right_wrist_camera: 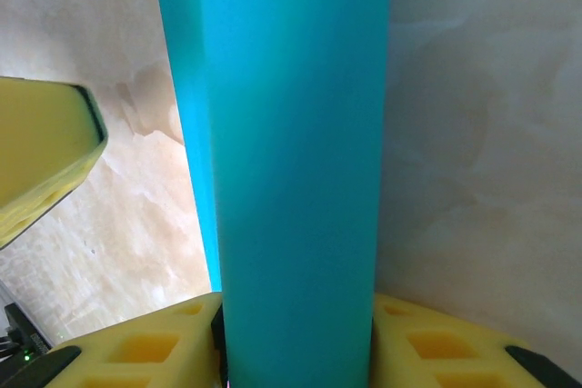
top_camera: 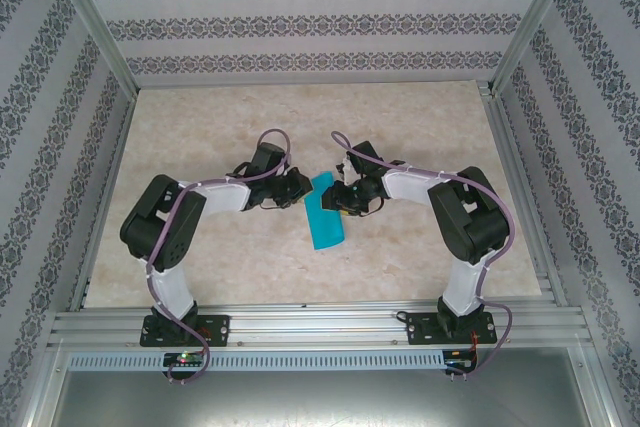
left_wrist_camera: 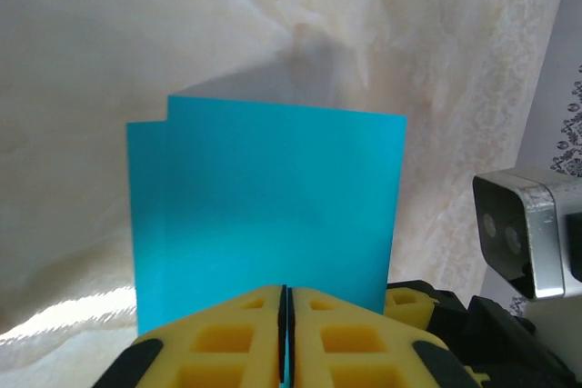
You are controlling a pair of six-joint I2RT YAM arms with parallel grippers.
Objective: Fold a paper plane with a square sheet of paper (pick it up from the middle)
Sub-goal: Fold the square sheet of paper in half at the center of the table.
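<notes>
The square sheet of paper is teal-blue, folded into a long double layer, and resting on the table between both arms. In the left wrist view the sheet stands upright past my left gripper, whose yellow fingers are pressed together on its near edge; one layer sticks out slightly at the upper left. In the right wrist view the sheet runs as a bowed strip out of my right gripper, whose fingers sit against both its sides. From above, the left gripper and right gripper face each other across the paper.
The marble-pattern table lies under the arms, fenced by aluminium rails and patterned walls. The right wrist's camera housing sits close at the right of the left wrist view. A left finger shows beside the strip in the right wrist view.
</notes>
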